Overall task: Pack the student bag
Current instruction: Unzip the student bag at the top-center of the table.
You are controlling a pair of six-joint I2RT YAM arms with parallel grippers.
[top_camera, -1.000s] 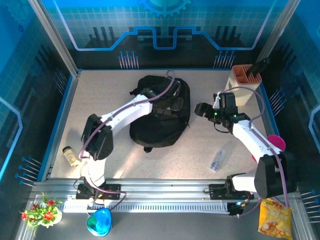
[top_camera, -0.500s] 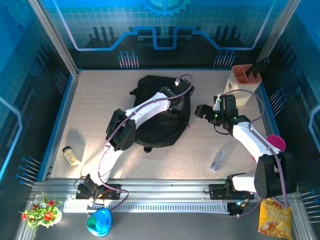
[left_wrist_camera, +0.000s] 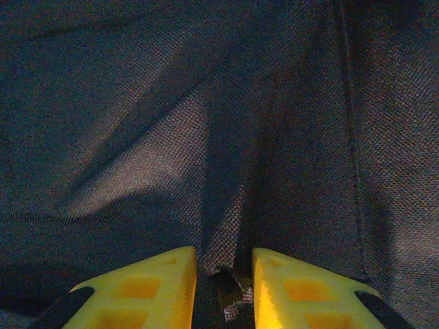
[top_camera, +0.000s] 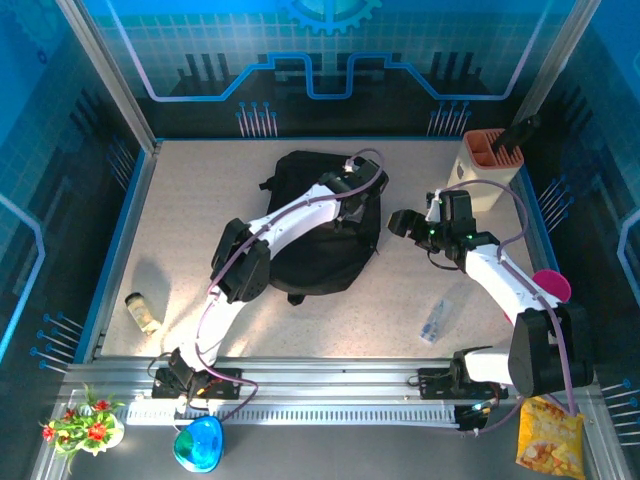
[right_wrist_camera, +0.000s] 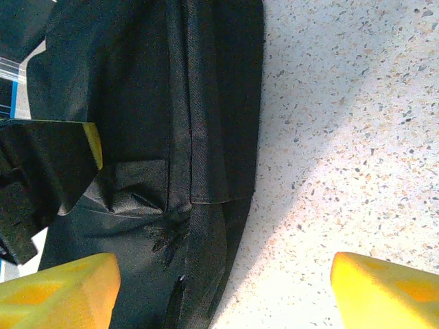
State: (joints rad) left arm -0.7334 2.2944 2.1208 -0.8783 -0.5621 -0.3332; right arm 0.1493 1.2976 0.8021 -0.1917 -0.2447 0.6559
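Note:
The student bag (top_camera: 312, 255), a big black fabric backpack, lies flat in the middle of the table. My left gripper (top_camera: 350, 200) is pressed down on its upper right part. In the left wrist view the yellow fingers (left_wrist_camera: 164, 284) stand close together, and the left gripper (left_wrist_camera: 225, 267) is closing around a raised fold of the bag's cloth (left_wrist_camera: 206, 137). My right gripper (top_camera: 400, 221) hovers just off the bag's right edge, open. Its fingers (right_wrist_camera: 62, 288) are spread wide, with the bag's side seam (right_wrist_camera: 151, 137) and bare table between them.
A tan and orange holder (top_camera: 487, 165) stands at the back right. A clear packet (top_camera: 437, 320) lies on the table near the right arm, a small jar (top_camera: 143, 312) near the left edge. A pink object (top_camera: 553, 285) sits by the right wall.
My left arm has swung its elbow inward and its gripper has shifted right across the bag. Its jaws have narrowed onto the cloth. The right arm has stayed still.

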